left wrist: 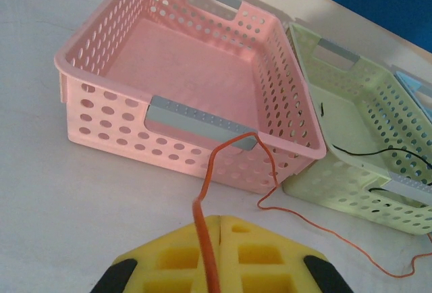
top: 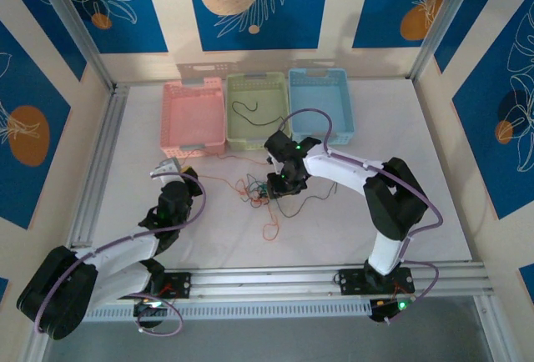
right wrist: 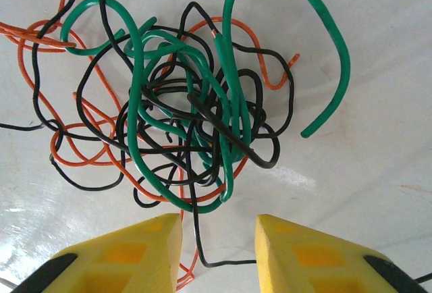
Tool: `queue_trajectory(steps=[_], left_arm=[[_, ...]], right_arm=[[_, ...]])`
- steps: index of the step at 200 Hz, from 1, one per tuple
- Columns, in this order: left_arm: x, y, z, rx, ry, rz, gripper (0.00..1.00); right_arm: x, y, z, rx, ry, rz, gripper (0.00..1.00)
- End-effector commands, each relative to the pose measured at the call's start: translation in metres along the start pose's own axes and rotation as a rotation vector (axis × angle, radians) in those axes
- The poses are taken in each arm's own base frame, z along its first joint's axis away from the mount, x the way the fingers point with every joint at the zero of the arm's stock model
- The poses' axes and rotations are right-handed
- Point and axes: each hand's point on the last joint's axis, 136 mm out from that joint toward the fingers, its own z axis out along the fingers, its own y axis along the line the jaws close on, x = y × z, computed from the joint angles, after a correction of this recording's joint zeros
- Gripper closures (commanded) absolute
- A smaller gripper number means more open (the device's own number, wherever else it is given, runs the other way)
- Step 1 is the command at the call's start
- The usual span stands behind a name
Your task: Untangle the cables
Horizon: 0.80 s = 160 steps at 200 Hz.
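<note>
Wire this thin should weigh next to nothing and flex freely, yet it looks springy enough to keep its curls. Tugging one strand is therefore likely to drag the whole clump [right wrist: 182, 124] or cinch its loops tighter. A free end is probably the better place to take hold, such as the hooked tail of the thick green wire [right wrist: 228, 43], which arches clear of the knot, rather than the crossed middle. The clump of black, orange and green cables lies on the white table [top: 334, 228] in front of the baskets, directly under the right gripper [right wrist: 218, 235]. Its yellow jaws stand partly apart, gripping nothing, with only a stray black strand crossing the gap. The left gripper [left wrist: 219, 246] has its jaws pressed together on an orange wire [left wrist: 202, 195], which loops up before the pink basket [left wrist: 101, 114] and trails off along the table. The right wrist view resolves individual crossings. The top view instead shows the orange wire running from the left gripper toward the clump, and a lone black wire [top: 254, 116] lying in the green basket [top: 265, 77].
</note>
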Motion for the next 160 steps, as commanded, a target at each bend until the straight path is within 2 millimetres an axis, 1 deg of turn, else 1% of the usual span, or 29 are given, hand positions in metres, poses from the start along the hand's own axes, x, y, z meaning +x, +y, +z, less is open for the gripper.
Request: queue_trajectory(steps=[1,21,44,65,97,125,142,160], left_arm=[[-0.012,-0.006,0.003,0.007,-0.026,-0.008,1.00],[-0.012,-0.006,0.003,0.005,-0.026,-0.007,1.00],[-0.012,-0.006,0.003,0.005,-0.025,-0.007,1.00],[-0.012,-0.006,0.003,0.004,-0.024,-0.007,1.00],[-0.013,-0.006,0.004,0.005,-0.024,-0.004,1.00],[-0.011,-0.006,0.004,0.006,-0.020,-0.002,1.00],[-0.012,-0.006,0.004,0.005,-0.021,-0.003,1.00],[-0.011,-0.007,0.004,0.006,-0.020,-0.002,1.00]], right_arm=[[0.003,0.014,-0.013,-0.039,-0.014,-0.037,0.65],[0.005,0.017,-0.012,-0.033,-0.004,-0.058,0.65],[0.007,0.011,-0.004,-0.001,0.021,-0.052,0.66],[0.009,0.009,0.002,0.009,0.038,-0.049,0.67],[0.012,0.004,0.006,0.037,0.064,-0.042,0.69],[0.013,0.005,0.009,0.033,0.083,-0.046,0.72],[0.013,0.005,0.010,0.037,0.088,-0.050,0.75],[0.013,0.005,0.009,0.037,0.085,-0.050,0.82]])
